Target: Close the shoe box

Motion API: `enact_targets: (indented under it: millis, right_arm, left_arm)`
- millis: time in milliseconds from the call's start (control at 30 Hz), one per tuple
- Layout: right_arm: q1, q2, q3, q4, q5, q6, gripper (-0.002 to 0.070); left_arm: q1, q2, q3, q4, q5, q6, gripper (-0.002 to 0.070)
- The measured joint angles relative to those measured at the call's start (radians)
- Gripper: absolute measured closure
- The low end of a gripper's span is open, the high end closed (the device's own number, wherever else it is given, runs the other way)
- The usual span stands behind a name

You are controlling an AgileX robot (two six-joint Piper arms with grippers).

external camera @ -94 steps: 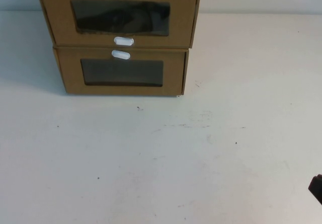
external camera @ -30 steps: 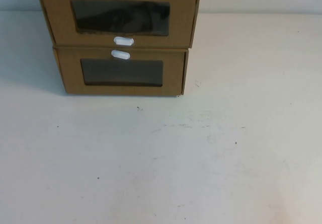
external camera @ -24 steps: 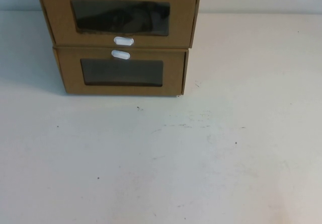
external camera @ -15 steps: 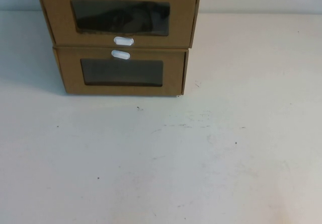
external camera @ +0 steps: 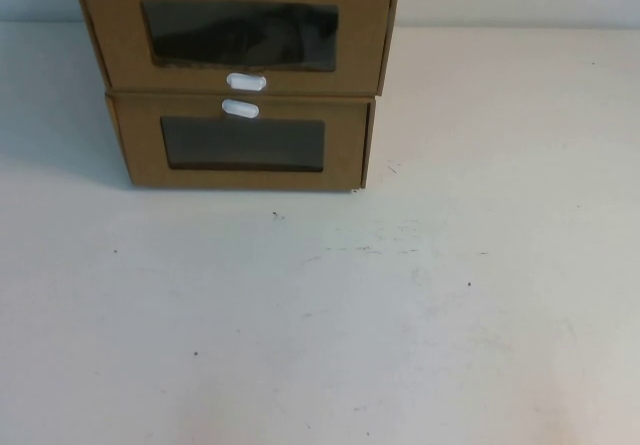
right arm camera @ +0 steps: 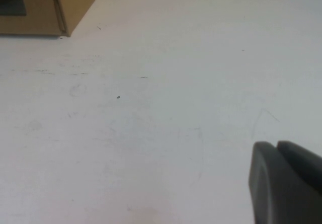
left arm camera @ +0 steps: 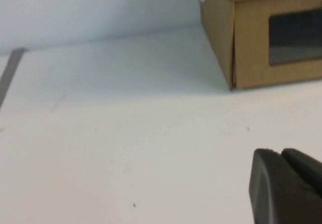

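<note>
**Both arms parked away from the stacked boxes**

Two brown cardboard drawer boxes are stacked; the shoe box (external camera: 240, 33), white oval tab below its window, sits on top of the lower box (external camera: 240, 145). The left gripper (left arm camera: 287, 183) and right gripper (right arm camera: 287, 181) hang well short; whether either is spread I cannot tell. A careless push could shove the stack.

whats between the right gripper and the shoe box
Only bare white table, as the right wrist view shows: the right gripper hovers low over it, far from the box stack's corner. The left gripper is likewise parked away. The shoe box sits on top.
</note>
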Motion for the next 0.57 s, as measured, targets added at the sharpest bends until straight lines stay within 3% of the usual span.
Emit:
enact_targets:
  millis: [167,567]
  right_arm:
    - [0.0,0.0,0.0,0.0,0.0,0.0,0.0687]
    - [0.0,0.0,0.0,0.0,0.0,0.0,0.0687]
  left_arm:
    - [0.0,0.0,0.0,0.004,0.153,0.024,0.068]
    - [0.0,-0.002,0.0,0.004,0.164,0.029,0.068]
